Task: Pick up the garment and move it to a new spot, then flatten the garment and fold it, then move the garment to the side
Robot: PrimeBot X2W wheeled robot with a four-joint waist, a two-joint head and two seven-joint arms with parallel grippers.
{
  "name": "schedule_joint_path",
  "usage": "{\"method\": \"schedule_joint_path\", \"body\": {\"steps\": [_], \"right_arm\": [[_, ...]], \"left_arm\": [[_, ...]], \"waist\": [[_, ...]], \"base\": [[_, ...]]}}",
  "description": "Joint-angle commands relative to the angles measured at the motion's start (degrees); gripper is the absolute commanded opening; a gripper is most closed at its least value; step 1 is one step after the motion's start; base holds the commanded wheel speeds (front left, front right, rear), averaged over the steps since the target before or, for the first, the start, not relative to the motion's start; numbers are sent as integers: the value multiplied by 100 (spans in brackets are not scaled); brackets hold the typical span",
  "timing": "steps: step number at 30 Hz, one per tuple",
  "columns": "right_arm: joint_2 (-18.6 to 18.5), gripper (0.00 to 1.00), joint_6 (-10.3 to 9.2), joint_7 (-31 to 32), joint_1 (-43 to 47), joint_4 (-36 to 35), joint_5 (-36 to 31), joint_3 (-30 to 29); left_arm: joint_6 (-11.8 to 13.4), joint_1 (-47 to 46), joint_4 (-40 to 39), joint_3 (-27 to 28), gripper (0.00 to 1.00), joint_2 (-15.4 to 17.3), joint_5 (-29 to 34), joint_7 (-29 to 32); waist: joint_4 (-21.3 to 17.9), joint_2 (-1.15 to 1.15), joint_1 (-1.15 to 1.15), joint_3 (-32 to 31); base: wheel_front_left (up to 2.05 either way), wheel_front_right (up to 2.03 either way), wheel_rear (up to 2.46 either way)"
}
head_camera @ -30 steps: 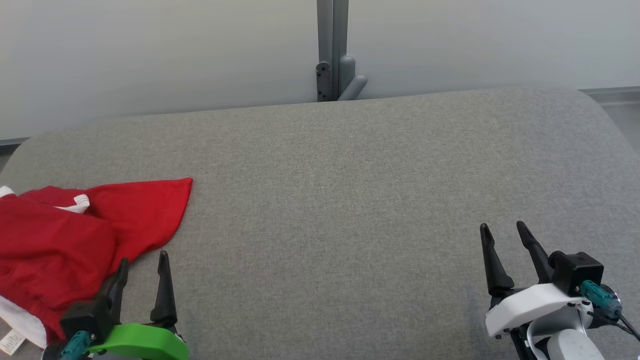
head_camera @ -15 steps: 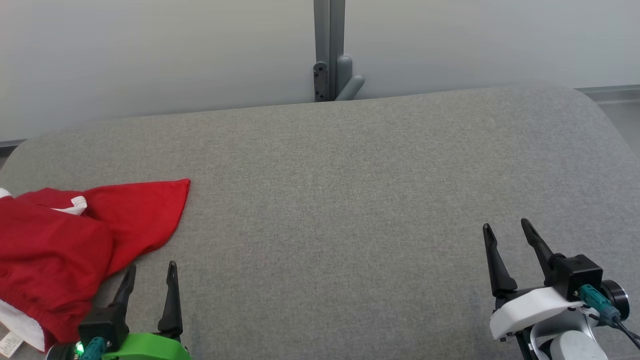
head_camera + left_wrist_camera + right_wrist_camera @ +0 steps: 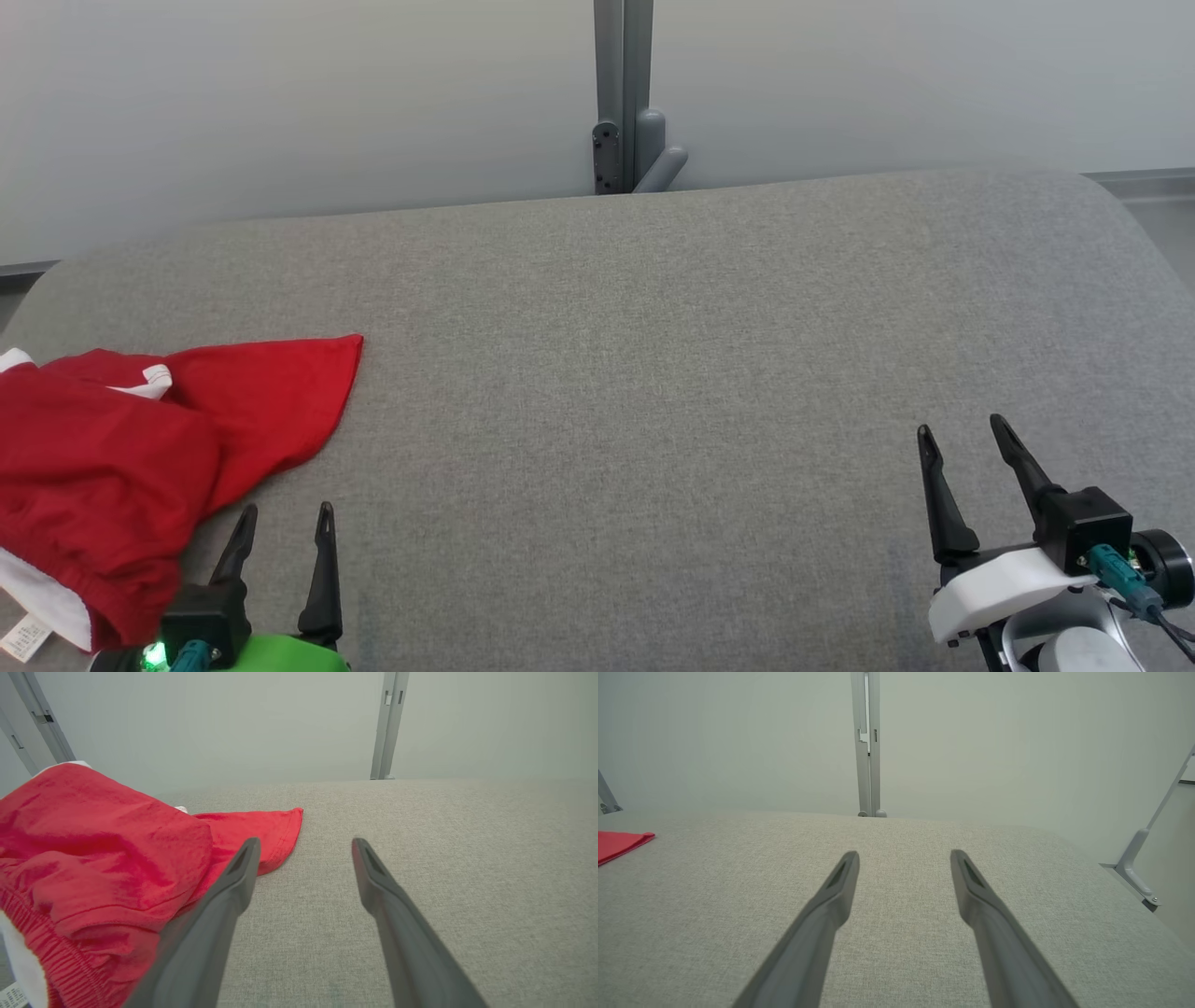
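We are logging: red garment (image 3: 140, 448) lying crumpled on grey desk (image 3: 653, 373); left pincer (image 3: 288, 509), right pincer (image 3: 961, 425) gaping apart, empty.

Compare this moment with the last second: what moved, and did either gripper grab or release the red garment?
The left gripper drew back toward the robot, so in the head view its fingertip no longer overlaps the red garment. The right gripper eased slightly rightward. Nothing was gripped or released. Both grippers stayed open and empty, and the garment stayed crumpled at the left of the grey surface.
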Motion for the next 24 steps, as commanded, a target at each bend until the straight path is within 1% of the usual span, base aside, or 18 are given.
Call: {"method": "schedule_joint_path", "body": {"steps": [1, 4, 7, 24], "right_arm": [[-25, 100, 0, -56, 85, 5, -142, -4], [-22, 100, 0, -84, 88, 12, -271, 25], [-16, 100, 0, -109, 93, 11, -371, 45], [28, 100, 0, -104, 111, 52, -187, 32]], "left_arm": [[-25, 61, -35, -20, 100, 41, 228, -61], [19, 89, -99, -57, 100, 62, 486, -81], [53, 124, -136, -32, 100, 34, 605, -111], [-41, 84, -50, 130, 100, -92, 430, -104]], "waist": [[6, 23, 0, -12], [7, 23, 0, -11], [3, 24, 0, -4], [-27, 24, 0, 34]], "base": [[0, 0, 0], [0, 0, 0], [0, 0, 0], [0, 0, 0]]}}
